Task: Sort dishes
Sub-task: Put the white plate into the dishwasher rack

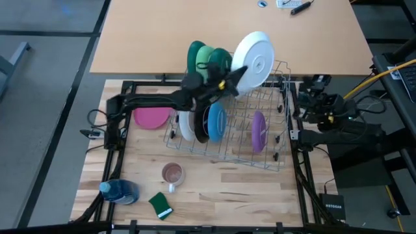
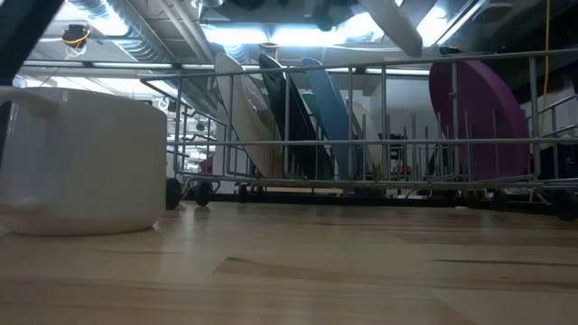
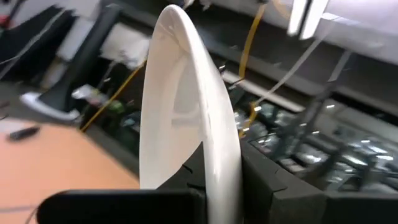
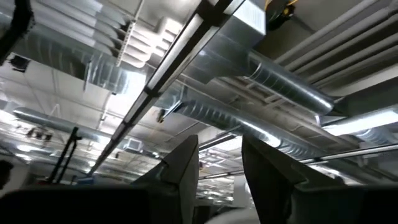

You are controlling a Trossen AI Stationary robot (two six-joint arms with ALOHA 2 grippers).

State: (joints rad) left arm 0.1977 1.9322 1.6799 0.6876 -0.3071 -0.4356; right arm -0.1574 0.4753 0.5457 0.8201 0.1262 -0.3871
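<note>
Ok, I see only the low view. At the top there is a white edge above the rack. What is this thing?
Observer: It is a white plate. The left hand holds it on edge above the rack.
Operator: Is any plate outside the rack?
Observer: Yes, a pink plate lies flat on the table, on the left arm's side of the rack.
Operator: And the right hand?
Observer: The right hand is open and empty. It is moving at the table's right side and points up at the ceiling.
</note>
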